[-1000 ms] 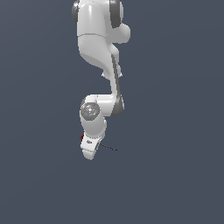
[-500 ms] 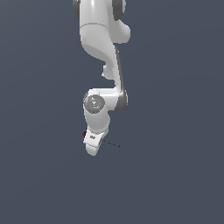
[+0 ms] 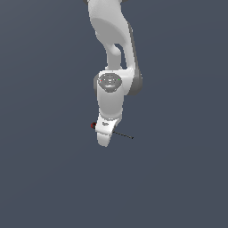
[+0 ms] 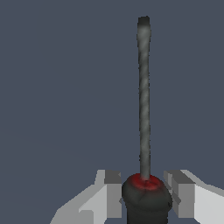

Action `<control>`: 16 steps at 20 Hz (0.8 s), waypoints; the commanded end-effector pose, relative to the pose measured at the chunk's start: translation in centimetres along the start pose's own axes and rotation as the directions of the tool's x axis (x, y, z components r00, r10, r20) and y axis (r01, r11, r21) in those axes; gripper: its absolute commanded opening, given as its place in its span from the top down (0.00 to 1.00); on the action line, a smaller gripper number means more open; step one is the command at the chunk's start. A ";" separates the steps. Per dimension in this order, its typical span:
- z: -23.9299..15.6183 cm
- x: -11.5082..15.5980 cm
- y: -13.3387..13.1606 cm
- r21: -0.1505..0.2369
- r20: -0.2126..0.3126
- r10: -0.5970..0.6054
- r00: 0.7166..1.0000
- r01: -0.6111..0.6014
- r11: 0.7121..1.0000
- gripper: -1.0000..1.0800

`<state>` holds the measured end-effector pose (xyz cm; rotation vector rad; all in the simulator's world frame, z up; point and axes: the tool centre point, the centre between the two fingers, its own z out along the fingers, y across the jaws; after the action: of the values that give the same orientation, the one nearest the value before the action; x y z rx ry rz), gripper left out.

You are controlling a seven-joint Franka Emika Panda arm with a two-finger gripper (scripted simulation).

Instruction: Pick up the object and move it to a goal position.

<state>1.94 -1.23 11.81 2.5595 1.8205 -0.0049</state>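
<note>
Open grey floor (image 3: pixel 178 178) all round the gripper (image 4: pixel 144 192); only the screwdriver (image 4: pixel 144 131) sits between its fingers.

Flat, even, shadowless render lighting

One robot arm (image 3: pixel 115 62) shows, entering from the top centre of the exterior view. It carries one gripper (image 3: pixel 103 140), low and just left of centre in that view, with two jaws; both fingers (image 4: pixel 113 192) show in the wrist view, one on each side of the handle. There is one screwdriver (image 4: pixel 144 109): one red-and-black handle and one thin dark shaft. One plain grey backdrop (image 3: pixel 178 178) fills the background. Nothing else can be counted.
</note>
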 end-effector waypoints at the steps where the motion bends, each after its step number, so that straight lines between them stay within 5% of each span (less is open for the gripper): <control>1: -2.5 1.2 -1.2 -0.002 0.001 -0.001 1.000 0.001 1.000 1.00; 16: -18.2 8.7 -8.7 -0.001 0.000 -0.002 1.000 0.002 1.000 1.00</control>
<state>-2.88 8.90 28.36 2.5563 1.8224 -0.0043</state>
